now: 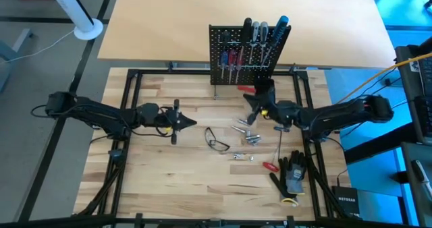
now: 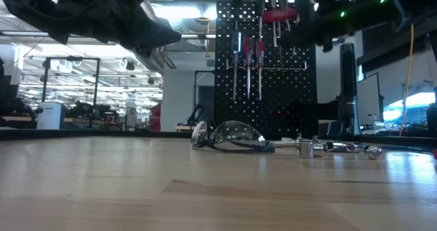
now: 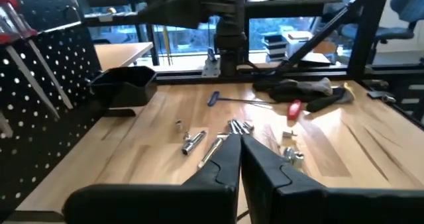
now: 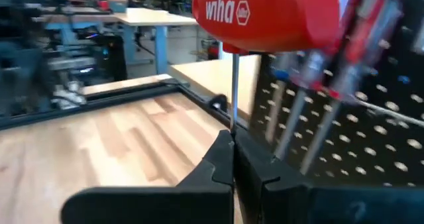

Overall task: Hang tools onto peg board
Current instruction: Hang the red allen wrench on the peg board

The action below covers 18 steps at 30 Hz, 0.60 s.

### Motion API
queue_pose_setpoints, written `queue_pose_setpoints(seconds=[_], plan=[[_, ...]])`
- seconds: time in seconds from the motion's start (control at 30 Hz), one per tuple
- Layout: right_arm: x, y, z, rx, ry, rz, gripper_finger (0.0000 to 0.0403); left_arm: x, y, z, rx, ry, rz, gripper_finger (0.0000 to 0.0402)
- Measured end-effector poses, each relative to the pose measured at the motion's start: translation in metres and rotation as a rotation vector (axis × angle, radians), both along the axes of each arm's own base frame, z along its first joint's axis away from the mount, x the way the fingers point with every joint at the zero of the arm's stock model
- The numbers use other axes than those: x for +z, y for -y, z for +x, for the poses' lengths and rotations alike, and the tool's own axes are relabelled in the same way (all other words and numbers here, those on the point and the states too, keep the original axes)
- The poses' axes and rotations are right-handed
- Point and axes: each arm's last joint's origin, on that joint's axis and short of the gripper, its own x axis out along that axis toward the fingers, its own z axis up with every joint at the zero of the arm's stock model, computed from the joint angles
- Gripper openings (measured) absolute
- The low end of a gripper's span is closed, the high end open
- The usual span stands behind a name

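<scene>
The black peg board (image 1: 248, 52) stands upright at the table's far edge, with several screwdrivers (image 1: 233, 58) hanging on it. My right gripper (image 4: 233, 139) is just in front of the board, shut on a tool with a red T-handle (image 4: 265, 15); that handle (image 2: 280, 15) shows high against the board in the low view. My left gripper (image 1: 191, 123) hovers shut and empty over the table's left middle (image 3: 240, 143). Loose tools lie on the table: metal sockets (image 1: 248, 135), a thin-shafted driver (image 1: 280, 137) and a red-handled one (image 1: 270, 166). My right gripper pinches the thin metal shaft (image 4: 234, 114) of the red T-handle tool between its two fingers, a short way below the handle. The fingers come about level from the table's right side and lie across the shaft. The tool stands upright, handle up, lifted clear of the table.
Clear safety glasses (image 1: 217, 141) lie mid-table between the two grippers. Black gloves (image 1: 293, 177) lie at the near right. A small black cup (image 3: 122, 85) stands at the foot of the board. A black frame (image 1: 128, 120) borders the wooden table.
</scene>
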Motion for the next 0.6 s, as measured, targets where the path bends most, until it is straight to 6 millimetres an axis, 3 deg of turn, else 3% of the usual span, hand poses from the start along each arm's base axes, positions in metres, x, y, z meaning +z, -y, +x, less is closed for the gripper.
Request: queue_pose_setpoints(seconds=[0.3, 0.6], plan=[[-0.006, 0.052, -0.011, -0.069, 0.016, 0.059, 0.0001, -0.003, -0.001, 0.000, 0.002, -0.029, -0.001, 0.0003], [-0.023, 0.082, -0.012, -0.081, -0.008, 0.138, 0.0001, -0.003, -0.001, 0.000, 0.001, -0.032, -0.005, 0.0004]])
